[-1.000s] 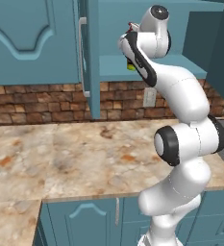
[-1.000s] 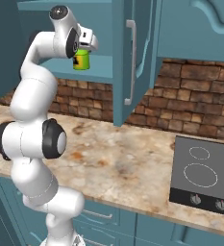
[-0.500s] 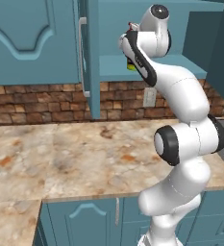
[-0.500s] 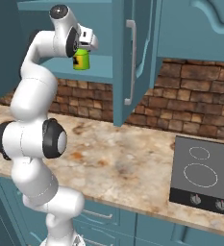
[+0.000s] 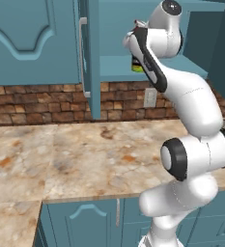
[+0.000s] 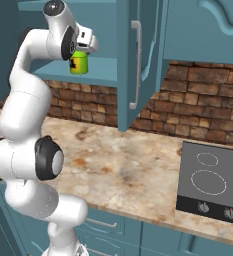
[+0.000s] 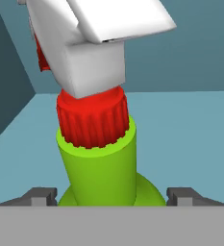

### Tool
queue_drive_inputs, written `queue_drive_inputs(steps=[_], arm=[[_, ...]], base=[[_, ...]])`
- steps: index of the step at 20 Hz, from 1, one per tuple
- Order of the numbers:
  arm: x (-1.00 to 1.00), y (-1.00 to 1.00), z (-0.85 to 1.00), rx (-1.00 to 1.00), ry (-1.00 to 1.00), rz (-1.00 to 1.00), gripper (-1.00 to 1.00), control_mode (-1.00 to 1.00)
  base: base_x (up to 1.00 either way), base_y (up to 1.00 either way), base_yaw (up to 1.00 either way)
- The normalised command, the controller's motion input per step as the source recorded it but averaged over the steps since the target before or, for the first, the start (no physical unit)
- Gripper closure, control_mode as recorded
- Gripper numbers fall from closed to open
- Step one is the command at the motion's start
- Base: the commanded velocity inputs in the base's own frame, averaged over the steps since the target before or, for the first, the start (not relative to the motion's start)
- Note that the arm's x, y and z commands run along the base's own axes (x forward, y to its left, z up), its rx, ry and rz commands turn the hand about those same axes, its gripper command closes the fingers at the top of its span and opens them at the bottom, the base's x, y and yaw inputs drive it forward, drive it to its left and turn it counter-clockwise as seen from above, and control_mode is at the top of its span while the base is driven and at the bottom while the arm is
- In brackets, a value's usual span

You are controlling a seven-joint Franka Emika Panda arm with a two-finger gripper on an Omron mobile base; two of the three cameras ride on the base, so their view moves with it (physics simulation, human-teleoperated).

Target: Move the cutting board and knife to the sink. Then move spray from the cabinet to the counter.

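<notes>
The robot's hand is drawing back out of the open cabinet, its two fingertips standing wide on either side of the green spray bottle's neck, low in the hand view; they are holding the bottle. The spray is held upright over the pale shelf, upper left of the right base view, so it can be carried down to the counter below.

Green spray held upright over pale blue shelf of open teal cabinet
Red ribbed collar, white trigger head; beige mottled counter below, bare and blotched
</notes>
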Motion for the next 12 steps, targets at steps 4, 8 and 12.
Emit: queue_drive_inputs(steps=[4,8,12], arm=[[-1.0,0.0,0.0,0.08,-0.21,0.0,1.0,-1.0],[-1.0,0.0,0.0,0.05,-0.23,0.0,1.0,-1.0],[-1.0,0.0,0.0,0.03,-0.14,0.02,1.0,-1.0]], base=[[0.0,0.0,0.0],[0.0,0.0,0.0],[0.0,0.0,0.0]])
